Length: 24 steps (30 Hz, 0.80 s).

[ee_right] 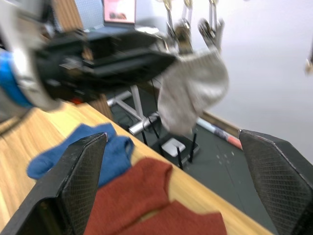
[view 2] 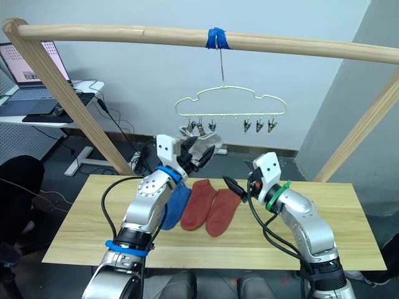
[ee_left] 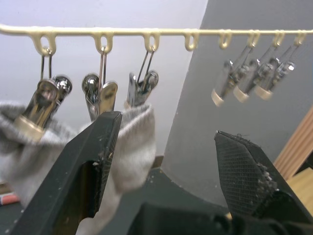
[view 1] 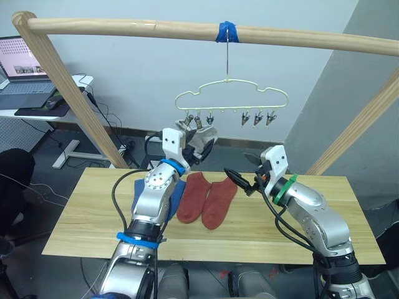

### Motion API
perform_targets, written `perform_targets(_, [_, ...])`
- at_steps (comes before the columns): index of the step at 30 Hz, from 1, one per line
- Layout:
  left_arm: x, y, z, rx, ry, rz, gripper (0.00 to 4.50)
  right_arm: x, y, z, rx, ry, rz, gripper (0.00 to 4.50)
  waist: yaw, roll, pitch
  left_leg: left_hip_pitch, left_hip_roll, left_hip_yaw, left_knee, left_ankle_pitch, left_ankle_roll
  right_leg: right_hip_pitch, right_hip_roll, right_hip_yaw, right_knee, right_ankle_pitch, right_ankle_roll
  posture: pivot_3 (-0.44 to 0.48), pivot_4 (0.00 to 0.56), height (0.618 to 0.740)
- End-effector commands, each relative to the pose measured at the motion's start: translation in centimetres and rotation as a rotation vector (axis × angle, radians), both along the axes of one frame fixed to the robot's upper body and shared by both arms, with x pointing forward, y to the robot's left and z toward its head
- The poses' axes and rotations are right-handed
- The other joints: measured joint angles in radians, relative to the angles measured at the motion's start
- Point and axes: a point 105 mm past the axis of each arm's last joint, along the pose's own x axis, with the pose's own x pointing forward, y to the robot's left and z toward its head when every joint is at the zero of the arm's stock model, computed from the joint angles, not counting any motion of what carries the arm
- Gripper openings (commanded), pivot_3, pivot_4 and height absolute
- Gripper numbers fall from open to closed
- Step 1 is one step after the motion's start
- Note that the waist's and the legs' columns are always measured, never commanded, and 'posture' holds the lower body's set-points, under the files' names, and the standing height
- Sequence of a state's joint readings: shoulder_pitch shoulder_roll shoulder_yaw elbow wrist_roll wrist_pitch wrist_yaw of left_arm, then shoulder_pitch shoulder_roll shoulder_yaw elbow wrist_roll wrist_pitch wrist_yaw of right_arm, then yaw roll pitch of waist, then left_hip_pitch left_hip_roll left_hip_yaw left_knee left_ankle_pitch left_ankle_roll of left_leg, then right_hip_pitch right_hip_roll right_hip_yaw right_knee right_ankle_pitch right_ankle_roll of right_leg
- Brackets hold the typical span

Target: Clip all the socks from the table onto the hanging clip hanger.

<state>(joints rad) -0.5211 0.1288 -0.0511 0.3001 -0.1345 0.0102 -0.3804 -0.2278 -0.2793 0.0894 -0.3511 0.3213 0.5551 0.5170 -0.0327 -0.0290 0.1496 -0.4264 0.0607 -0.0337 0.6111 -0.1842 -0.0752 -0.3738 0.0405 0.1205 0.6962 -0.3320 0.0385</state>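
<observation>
The pale-yellow clip hanger (view 1: 230,93) hangs by its hook from the top rail. Light grey sock fabric (view 1: 201,140) hangs from its left clips (ee_left: 100,95); I cannot tell whether it is one sock or two. The three right clips (view 1: 259,118) hold nothing. My left gripper (view 1: 198,151) is raised and open just below those left clips, one finger (ee_left: 93,156) in front of the grey fabric (ee_left: 134,147). Two rust-red socks (view 1: 209,198) lie side by side on the table (view 1: 93,224). A blue sock (view 1: 179,192) lies partly under my left arm. My right gripper (view 1: 243,174) hovers open above the red socks.
A pale wooden rail frame (view 1: 124,28) spans the scene, its slanted posts (view 1: 75,93) rising at both ends of the table. A desk with a laptop (view 1: 22,62) stands at the far left. Cables lie on the floor behind the table.
</observation>
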Motion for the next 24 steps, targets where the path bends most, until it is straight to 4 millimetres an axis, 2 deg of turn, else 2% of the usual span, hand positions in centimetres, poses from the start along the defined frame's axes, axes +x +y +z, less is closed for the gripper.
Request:
perform_targets(1, [1.1, -0.2, 1.3, -0.037, -0.048, 0.038, 3.4, -0.1, 0.1, 1.8, 0.02, -0.059, 0.005, 4.5, 0.0, 0.0, 0.0, 0.0, 0.0, 0.0, 0.0, 0.0, 0.0, 0.0, 0.0, 0.0, 0.0, 0.0, 0.0, -0.013, 0.127, 0.74])
perform_targets(9, [2.7, -1.4, 1.5, -0.066, -0.049, 0.031, 3.4, -0.1, 0.0, 1.9, 0.018, -0.059, -0.011, 4.5, -0.004, 0.0, 0.0, 0.0, 0.0, 0.0, 0.0, 0.0, 0.0, 0.0, 0.0, 0.0, 0.0, 0.0, 0.0, -0.049, 0.133, 0.74])
perform_targets(24, [3.7, -2.7, 2.1, -0.079, -0.063, 0.022, 3.4, -0.2, -0.4, 1.8, 0.007, -0.058, -0.035, 4.5, -0.027, 0.0, 0.0, 0.0, 0.0, 0.0, 0.0, 0.0, 0.0, 0.0, 0.0, 0.0, 0.0, 0.0, 0.0, -0.077, 0.126, 0.74])
